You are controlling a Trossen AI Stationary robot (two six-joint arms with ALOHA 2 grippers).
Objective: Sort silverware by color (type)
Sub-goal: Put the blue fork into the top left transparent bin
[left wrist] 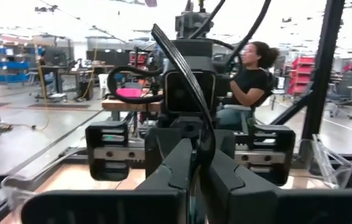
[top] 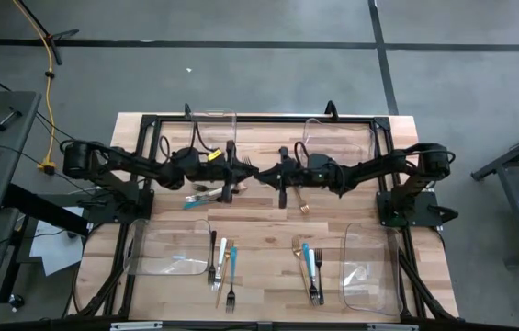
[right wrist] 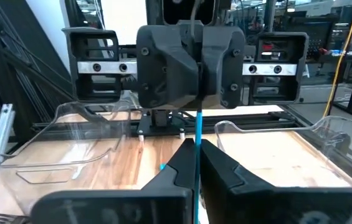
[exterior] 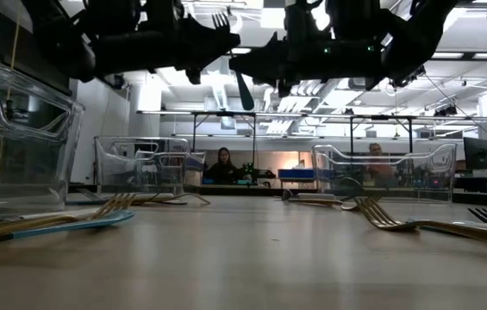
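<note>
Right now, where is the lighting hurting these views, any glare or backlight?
Low view: bright ceiling lights sit behind the arms, so they read as black silhouettes, and only the teal-handled utensil between them stands out. Left wrist view: the ceiling is washed out white. High view: even light, faint glare on the clear bins. Right wrist view: bright glints along the bin edges.

Both grippers (top: 257, 173) meet nose to nose mid-table, blocking each other. Bare wood lies between the near forks (top: 222, 267) and bins (top: 172, 248).
</note>
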